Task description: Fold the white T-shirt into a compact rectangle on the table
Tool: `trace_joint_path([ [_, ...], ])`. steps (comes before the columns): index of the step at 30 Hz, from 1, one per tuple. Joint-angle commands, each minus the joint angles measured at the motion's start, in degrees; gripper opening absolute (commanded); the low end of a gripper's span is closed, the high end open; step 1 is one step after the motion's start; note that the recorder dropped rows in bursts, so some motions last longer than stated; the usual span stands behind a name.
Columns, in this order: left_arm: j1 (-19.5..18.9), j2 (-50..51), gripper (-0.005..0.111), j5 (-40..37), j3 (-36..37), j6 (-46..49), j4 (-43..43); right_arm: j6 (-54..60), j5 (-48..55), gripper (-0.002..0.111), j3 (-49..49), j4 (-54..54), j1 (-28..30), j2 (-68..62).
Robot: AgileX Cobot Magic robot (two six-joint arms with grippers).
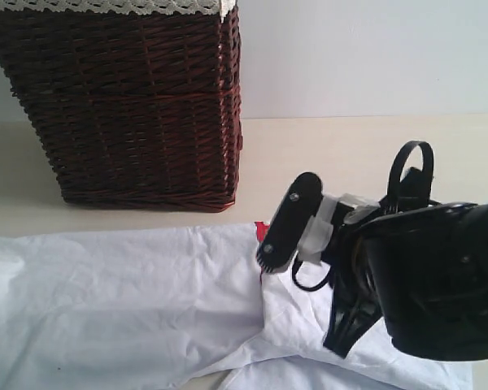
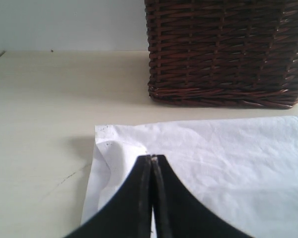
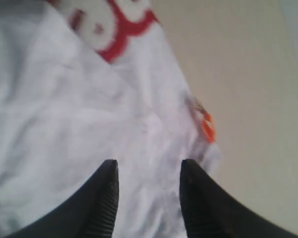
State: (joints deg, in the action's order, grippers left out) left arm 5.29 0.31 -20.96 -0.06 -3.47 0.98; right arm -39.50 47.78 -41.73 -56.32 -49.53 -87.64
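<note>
On the pale cream tabletop [image 1: 350, 146], your right pincer [image 3: 149, 166] hangs spread over the soft white cotton T-shirt [image 1: 106, 284], probably to free the fold; left pincer [image 2: 152, 158] pressed together at its edge

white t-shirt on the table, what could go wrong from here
The right hand stands open over the soft white cotton T-shirt near its small orange tag; the loose layer may unfold or snag.
The left hand is shut at the shirt's corner; any pull could skew the edge.
The dark wicker basket sits close behind; an arm could bump it.
</note>
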Motion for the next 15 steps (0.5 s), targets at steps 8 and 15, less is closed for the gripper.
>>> trace_joint_path([
  [8,-0.2,-0.3,0.000,0.7,0.1,0.0,0.1,32.1,-8.7,0.040,0.9,38.7,-7.3,1.4],
  [15,-0.2,-0.3,0.000,0.7,0.1,0.0,0.1,32.0,-8.7,0.040,1.3,41.1,-8.4,-5.1],
])
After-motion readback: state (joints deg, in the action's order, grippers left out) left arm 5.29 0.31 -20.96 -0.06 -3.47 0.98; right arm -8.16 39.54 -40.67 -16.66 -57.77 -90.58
